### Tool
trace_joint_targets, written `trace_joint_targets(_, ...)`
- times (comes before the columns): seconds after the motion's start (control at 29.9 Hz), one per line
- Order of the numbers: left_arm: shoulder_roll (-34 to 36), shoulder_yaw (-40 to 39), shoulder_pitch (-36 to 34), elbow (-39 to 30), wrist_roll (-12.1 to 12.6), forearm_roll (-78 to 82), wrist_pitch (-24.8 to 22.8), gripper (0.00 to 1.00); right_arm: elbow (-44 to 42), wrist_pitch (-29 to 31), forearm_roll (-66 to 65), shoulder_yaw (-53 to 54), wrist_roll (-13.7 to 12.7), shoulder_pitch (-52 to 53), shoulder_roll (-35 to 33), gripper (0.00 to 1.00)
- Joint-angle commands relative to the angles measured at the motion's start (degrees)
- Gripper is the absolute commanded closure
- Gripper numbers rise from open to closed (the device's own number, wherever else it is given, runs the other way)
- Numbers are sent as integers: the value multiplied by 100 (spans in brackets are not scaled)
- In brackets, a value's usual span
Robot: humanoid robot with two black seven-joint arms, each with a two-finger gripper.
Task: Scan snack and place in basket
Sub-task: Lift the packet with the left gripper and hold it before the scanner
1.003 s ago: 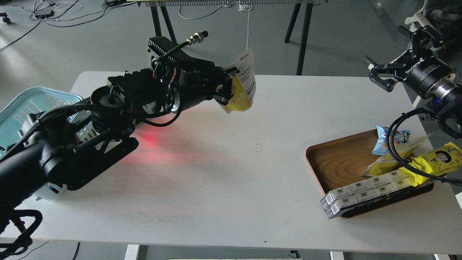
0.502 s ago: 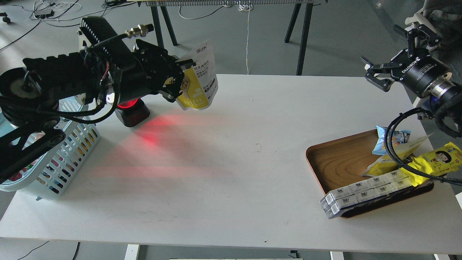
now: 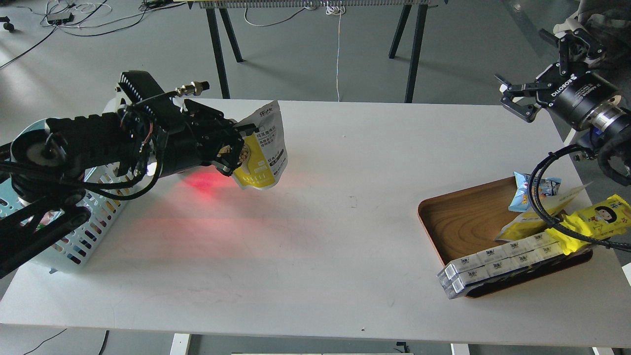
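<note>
My left gripper (image 3: 235, 148) is shut on the snack (image 3: 262, 148), a flat yellow pouch with a white top and dark text rows. It holds the pouch hanging just above the white table, left of centre, with a red glow on the table below. The light blue basket (image 3: 84, 231) with lattice sides stands at the table's left edge, mostly hidden behind my left arm. My right gripper (image 3: 535, 66) is open and empty, raised above the table's far right corner.
A brown wooden tray (image 3: 463, 217) at the right holds a small blue packet (image 3: 530, 190), a yellow wrapper with a cartoon face (image 3: 599, 219), another yellow pouch and white boxes (image 3: 498, 264). Black cables hang over the tray. Table legs stand behind the white table (image 3: 315, 246).
My left arm has swung left and then lowered, carrying the snack from above the table's middle back edge down toward the basket side. The right gripper has barely moved.
</note>
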Motion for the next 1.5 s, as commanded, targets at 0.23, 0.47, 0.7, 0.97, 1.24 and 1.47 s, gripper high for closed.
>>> trace_joint_targets(0.23, 113, 0, -68, 0, -260, 0, 0, 99, 0, 0, 0, -8, -1, -8, 7, 1)
trace_joint_targets(0.47, 95, 53, -270, 0, -304, 0, 0, 99, 0, 0, 0, -8, -1, -8, 7, 1)
trace_joint_targets(0.7, 78, 79, -367, 0, -304, 0, 0, 99, 9, 0, 0, -8, -9, -17, -2, 1)
trace_joint_targets(0.97, 86, 843, -902, 184, -304, 0, 0, 99, 0, 0, 0, -8, -1, -34, -2, 1)
trace_joint_targets(1.24, 113, 1801, -1544, 536, -322, 0, 0, 99, 0, 0, 0, -8, -1, -52, -19, 1)
trace_joint_targets(1.47, 367, 1872, -1562, 615, -339, 0, 0, 99, 0, 0, 0, -17, -1, -52, -10, 1)
